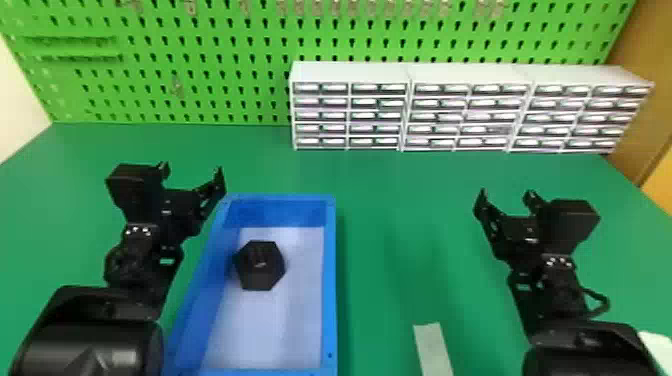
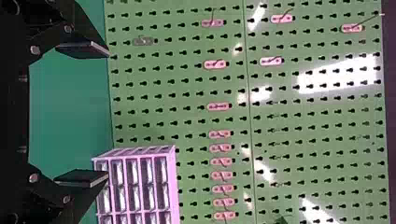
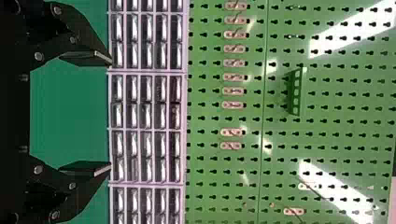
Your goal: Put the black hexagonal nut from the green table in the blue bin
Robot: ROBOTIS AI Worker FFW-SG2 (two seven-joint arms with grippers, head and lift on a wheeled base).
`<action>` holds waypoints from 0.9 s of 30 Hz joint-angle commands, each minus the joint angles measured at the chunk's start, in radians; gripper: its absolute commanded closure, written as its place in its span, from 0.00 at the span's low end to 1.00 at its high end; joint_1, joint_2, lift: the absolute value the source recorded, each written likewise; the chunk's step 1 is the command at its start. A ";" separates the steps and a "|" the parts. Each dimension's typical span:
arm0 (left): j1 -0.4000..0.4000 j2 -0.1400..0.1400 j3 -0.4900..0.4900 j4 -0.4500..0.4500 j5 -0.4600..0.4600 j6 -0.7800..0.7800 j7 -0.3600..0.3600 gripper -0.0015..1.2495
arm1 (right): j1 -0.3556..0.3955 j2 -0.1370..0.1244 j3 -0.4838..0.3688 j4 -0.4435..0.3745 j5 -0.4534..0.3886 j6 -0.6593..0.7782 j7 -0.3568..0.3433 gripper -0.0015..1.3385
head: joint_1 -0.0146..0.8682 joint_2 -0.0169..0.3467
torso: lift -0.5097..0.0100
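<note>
The black hexagonal nut (image 1: 260, 266) lies inside the blue bin (image 1: 328, 280), on its pale floor toward the back left. Left of the bin's back end is my left gripper (image 1: 194, 172), open and apart from the nut. My right gripper (image 1: 506, 195) stands open over the green table (image 1: 390, 225), well to the right of the bin. In the left wrist view the left gripper (image 2: 108, 114) has its two fingers wide apart with nothing between them. The right wrist view likewise has the right gripper (image 3: 111, 113) spread and holding nothing.
White drawer cabinets (image 1: 350, 72) line the table's back right, before a green pegboard (image 1: 200, 55). A pale strip (image 1: 434, 347) lies on the table between the bin and the right arm. A white object (image 1: 656, 345) sits at the right edge.
</note>
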 commanded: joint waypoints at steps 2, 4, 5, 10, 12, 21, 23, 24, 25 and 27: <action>0.005 0.000 0.005 -0.003 0.000 -0.001 0.000 0.27 | 0.002 0.003 0.002 -0.003 0.000 0.001 0.000 0.35 | 0.79 0.19 | 0.79; 0.005 0.000 0.005 -0.006 0.000 0.001 0.000 0.27 | 0.002 0.004 0.002 -0.004 0.000 0.001 0.000 0.35 | 0.79 0.19 | 0.79; 0.007 0.000 0.005 -0.006 0.000 0.001 0.000 0.27 | 0.002 0.004 0.004 -0.004 0.000 0.001 0.000 0.35 | 0.79 0.19 | 0.79; 0.005 0.000 0.009 -0.012 -0.001 0.001 0.000 0.27 | 0.002 0.001 0.016 -0.004 0.000 0.001 0.000 0.35 | 0.79 0.19 | 0.79; 0.007 0.000 0.009 -0.018 -0.013 0.001 0.000 0.27 | 0.003 0.001 0.018 -0.004 0.000 0.001 0.000 0.35 | 0.79 0.19 | 0.79; 0.017 0.000 0.005 -0.028 -0.012 0.007 0.003 0.27 | 0.008 -0.002 0.035 -0.004 -0.006 0.001 0.000 0.35 | 0.79 0.19 | 0.79; 0.019 0.000 0.007 -0.026 0.004 0.010 0.003 0.27 | 0.008 -0.003 0.039 -0.004 -0.006 0.001 0.000 0.35 | 0.79 0.19 | 0.79; 0.020 0.000 0.009 -0.026 0.005 0.010 0.003 0.27 | 0.008 -0.005 0.039 -0.004 -0.006 0.003 0.000 0.35 | 0.79 0.19 | 0.79; 0.020 0.000 0.009 -0.026 0.007 0.010 0.003 0.27 | 0.009 -0.005 0.041 -0.004 -0.006 0.006 0.000 0.35 | 0.79 0.19 | 0.79; 0.022 0.000 0.010 -0.028 0.010 0.010 0.003 0.27 | 0.009 -0.008 0.044 -0.004 -0.006 0.012 0.000 0.35 | 0.79 0.19 | 0.79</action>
